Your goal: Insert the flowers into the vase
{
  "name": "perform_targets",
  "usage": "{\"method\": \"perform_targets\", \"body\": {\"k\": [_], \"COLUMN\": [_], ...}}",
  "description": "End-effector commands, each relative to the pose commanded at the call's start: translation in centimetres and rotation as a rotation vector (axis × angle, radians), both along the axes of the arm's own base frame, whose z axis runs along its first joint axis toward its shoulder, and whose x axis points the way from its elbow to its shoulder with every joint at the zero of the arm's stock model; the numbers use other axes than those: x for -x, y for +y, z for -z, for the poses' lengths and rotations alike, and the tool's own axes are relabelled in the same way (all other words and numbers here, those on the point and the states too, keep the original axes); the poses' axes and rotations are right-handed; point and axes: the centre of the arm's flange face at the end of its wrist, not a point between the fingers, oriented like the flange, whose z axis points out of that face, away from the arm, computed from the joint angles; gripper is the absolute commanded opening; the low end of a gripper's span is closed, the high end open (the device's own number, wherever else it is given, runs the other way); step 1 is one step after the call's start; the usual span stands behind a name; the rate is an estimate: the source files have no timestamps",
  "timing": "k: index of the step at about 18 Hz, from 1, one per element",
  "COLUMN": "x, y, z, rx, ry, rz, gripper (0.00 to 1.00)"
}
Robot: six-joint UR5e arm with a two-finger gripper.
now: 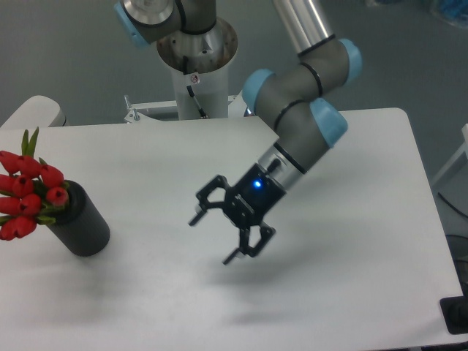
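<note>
Spreading its two black fingers (199,211) wide with nothing between them, the gripper (216,236) hangs over the middle of the white table (351,278), and we see it pointing down and to the left. One fingertip sits up near the left, the other lower, toward the table's front edge. A blue light glows on the gripper body just behind the fingers. From there we follow the grey arm (300,139), with its pale blue joint caps, up and back to the right, then out of the top of the picture. Its soft shadow falls on the table below the gripper.

Well apart from the gripper, at the table's left edge, we see the vase (82,223) standing on the table and leaning a little. The flowers (29,191) are in it: their stems go into the hole in its top, and the red buds and green leaves fan out up and to the left, past the picture's edge.
</note>
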Motion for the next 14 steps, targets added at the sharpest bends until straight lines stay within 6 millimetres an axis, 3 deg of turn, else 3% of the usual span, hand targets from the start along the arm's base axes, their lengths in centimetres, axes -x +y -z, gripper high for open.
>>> {"method": "perform_targets", "body": {"k": [2,6,10,14], "x": [2.0,4.0,4.9,4.7], "y": [0.2,0.6,0.5,2.2], "z": [0.9,1.6,2.0,2.0], "rx": [0.104,0.257,0.359,0.534], "ry": [0.080,0.190,0.258,0.332], "rz": [-0.022,-0.047,-0.065,-0.039], "gripper": [1.00,1.00,1.00,1.00]}}
